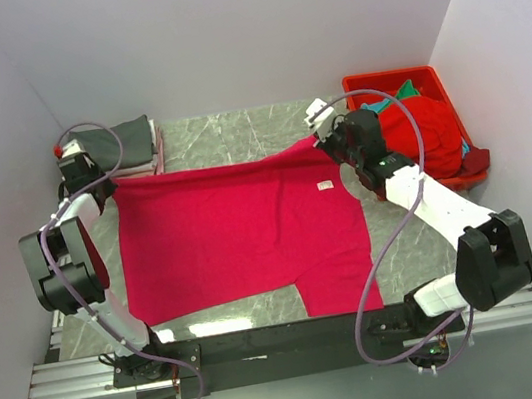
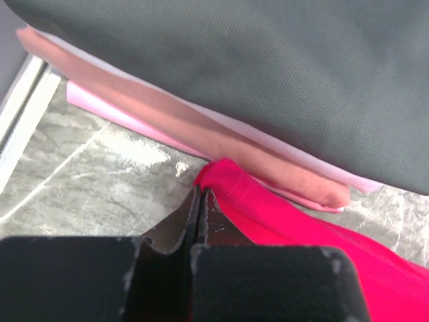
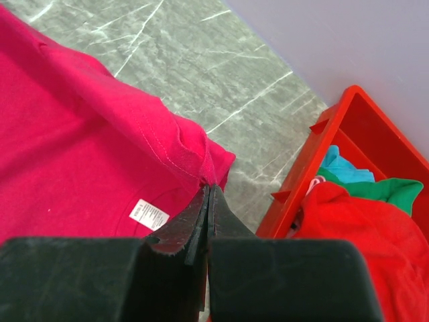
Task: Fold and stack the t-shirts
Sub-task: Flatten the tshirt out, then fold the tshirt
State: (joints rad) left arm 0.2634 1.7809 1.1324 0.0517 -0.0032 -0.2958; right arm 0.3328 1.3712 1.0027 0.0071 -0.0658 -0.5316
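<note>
A large crimson-pink t-shirt lies spread partly on the marble table, its far edge held up by both grippers and its white neck tag facing up. My left gripper is shut at the shirt's far-left corner. The cloth meets its closed tips there. At the far-right corner, my right gripper is shut, with the hem pinched at its tips. The far edge of the shirt runs between the two grippers. A folded stack sits at the back left, with a dark grey shirt on top of white and pale pink ones.
A rigid red bin stands at the back right and holds a crumpled red shirt and a teal-green one. White walls close in the table on three sides. Bare marble shows behind the spread shirt.
</note>
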